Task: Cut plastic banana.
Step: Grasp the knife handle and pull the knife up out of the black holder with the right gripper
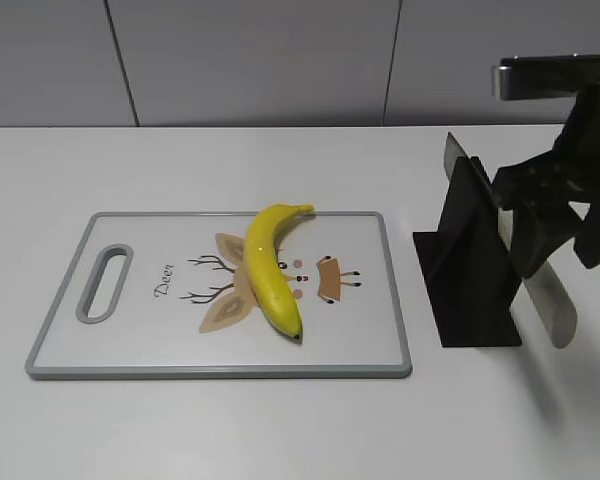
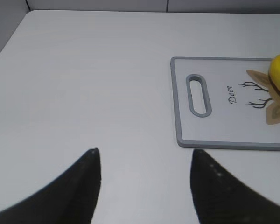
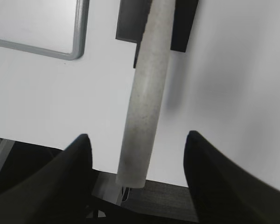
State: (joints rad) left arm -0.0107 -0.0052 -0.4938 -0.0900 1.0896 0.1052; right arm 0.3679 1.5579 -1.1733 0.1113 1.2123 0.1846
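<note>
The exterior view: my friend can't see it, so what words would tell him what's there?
A yellow plastic banana lies on a white cutting board with a deer drawing. To the right, beside a black knife stand, the right end effector reaches for a knife resting on the stand.

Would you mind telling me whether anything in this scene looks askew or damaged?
Nothing looks damaged or spilled. The plastic banana lies whole, diagonally across the cutting board. The knife rests at the right gripper, on the black knife stand. The left gripper, jaws open, holds nothing.
</note>
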